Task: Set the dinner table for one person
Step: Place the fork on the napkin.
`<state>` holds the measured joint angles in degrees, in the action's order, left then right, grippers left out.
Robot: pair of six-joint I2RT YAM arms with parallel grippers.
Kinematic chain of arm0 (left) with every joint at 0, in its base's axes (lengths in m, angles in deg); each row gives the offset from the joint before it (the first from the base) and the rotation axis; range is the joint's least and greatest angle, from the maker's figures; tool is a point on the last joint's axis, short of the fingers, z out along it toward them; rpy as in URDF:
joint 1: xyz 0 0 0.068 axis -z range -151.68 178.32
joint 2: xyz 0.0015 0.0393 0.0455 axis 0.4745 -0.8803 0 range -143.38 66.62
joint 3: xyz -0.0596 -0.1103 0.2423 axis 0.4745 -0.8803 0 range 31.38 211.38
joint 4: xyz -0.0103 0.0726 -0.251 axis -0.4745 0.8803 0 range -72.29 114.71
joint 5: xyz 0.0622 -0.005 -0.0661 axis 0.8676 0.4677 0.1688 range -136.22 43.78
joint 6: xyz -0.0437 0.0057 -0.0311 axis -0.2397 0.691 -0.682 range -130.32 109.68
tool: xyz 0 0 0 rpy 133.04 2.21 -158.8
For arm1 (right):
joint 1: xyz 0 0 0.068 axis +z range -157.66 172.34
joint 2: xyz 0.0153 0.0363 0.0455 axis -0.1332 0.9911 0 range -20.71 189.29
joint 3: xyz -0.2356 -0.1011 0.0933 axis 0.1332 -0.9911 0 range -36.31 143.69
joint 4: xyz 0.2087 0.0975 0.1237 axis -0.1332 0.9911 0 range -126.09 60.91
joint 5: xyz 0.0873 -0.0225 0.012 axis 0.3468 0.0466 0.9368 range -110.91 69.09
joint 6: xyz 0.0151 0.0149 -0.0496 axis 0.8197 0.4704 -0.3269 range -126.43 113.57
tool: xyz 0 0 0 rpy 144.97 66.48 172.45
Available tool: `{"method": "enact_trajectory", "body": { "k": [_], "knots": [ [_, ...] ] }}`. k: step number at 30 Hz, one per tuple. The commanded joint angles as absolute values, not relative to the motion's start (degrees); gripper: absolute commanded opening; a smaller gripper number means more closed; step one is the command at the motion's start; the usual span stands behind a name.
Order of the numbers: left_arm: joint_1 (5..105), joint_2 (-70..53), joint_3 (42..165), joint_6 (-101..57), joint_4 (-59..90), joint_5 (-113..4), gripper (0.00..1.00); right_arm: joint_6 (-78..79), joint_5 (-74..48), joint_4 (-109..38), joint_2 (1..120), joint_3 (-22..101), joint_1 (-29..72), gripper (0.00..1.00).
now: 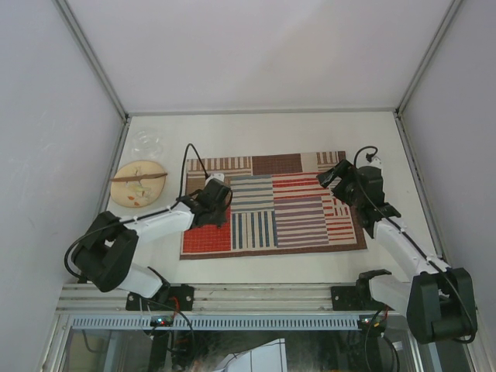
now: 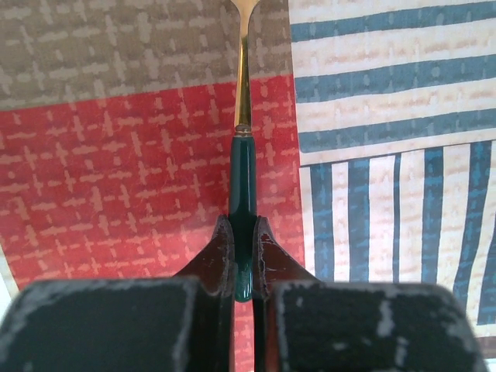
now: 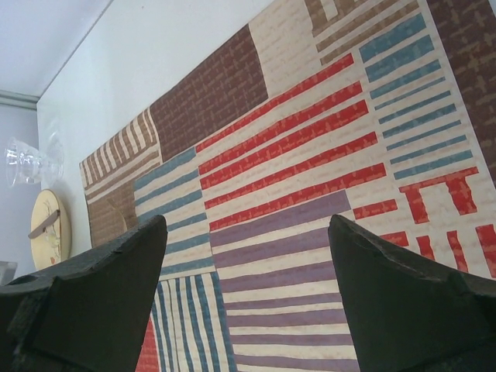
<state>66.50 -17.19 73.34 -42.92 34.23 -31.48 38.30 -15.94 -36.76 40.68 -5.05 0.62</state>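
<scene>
- The left tool (image 2: 244, 232) is clamped on a green-handled utensil (image 2: 242, 178), low over the placemat's (image 2: 116, 170) left red patch, probably to lay it there.
- The right tool (image 3: 246, 232) gapes wide and empty above the mat's right side.
- The desk (image 1: 271, 132) lies under everything: matte white and aluminium-railed, with a plate (image 1: 138, 184) and a glass (image 1: 147, 142) at its far left.

Striped red-blue placemat (image 1: 273, 203); green-handled gold utensil (image 2: 242, 178).
</scene>
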Motion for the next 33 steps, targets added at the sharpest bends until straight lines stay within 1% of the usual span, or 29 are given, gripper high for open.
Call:
{"method": "enact_trajectory", "body": {
  "k": [1,18,28,29,30,31,33],
  "knots": [
    [67.0,-14.0,72.8,-44.4,35.4,-29.9,0.0,38.1,-15.6,-39.9,41.1,-2.9,0.7,0.85],
    [67.0,-20.5,74.4,-45.6,32.7,-32.3,0.0,38.2,-14.9,-40.1,41.5,-2.9,1.5,0.85],
    [67.0,-21.7,75.2,-46.5,33.5,-32.3,0.01,38.3,-14.6,-40.6,41.5,-3.2,1.7,0.85],
    [67.0,-22.0,75.5,-46.5,33.9,-32.1,0.04,38.3,-14.5,-40.5,41.6,-3.1,1.7,0.85],
    [67.0,-22.2,75.8,-46.6,34.3,-31.9,0.11,38.4,-14.5,-40.6,41.7,-3.2,1.8,0.85],
    [67.0,-22.3,75.9,-46.5,34.4,-31.9,0.19,38.4,-14.5,-40.7,41.7,-3.2,1.9,0.84],
    [67.0,-22.0,75.8,-46.6,34.3,-31.7,0.38,38.4,-14.5,-40.8,41.7,-3.3,2.0,0.84]
  ]
}}
